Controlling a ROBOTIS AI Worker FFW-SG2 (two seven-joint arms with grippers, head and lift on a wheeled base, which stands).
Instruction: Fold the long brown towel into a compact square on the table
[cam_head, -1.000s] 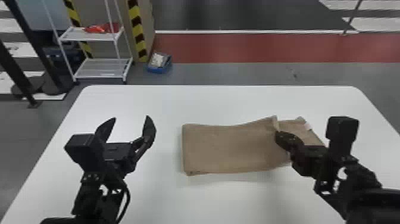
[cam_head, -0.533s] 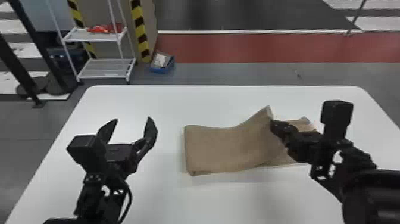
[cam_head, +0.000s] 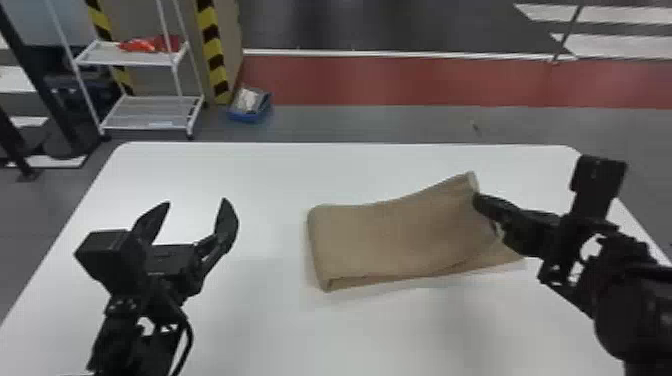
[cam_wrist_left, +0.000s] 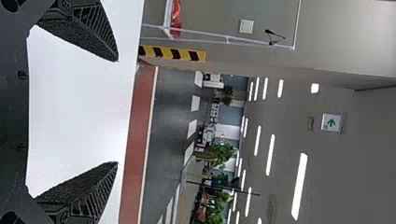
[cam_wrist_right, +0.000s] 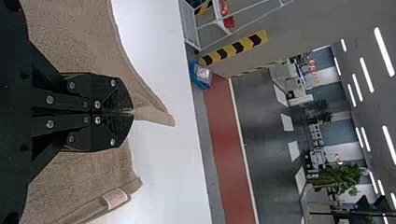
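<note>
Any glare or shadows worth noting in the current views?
Head view: faint, soft shadow on the table along the towel's near edge; left wrist view: table nearly featureless white, ceiling lights glaring; right wrist view: bright ceiling lights again.

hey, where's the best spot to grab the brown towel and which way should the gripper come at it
I'd pinch the lifted end of the towel's top layer, coming from the robot's right. That edge rises off the table and away from the layer beneath, so fingers can likely close on it alone. The right gripper already has it there.
</note>
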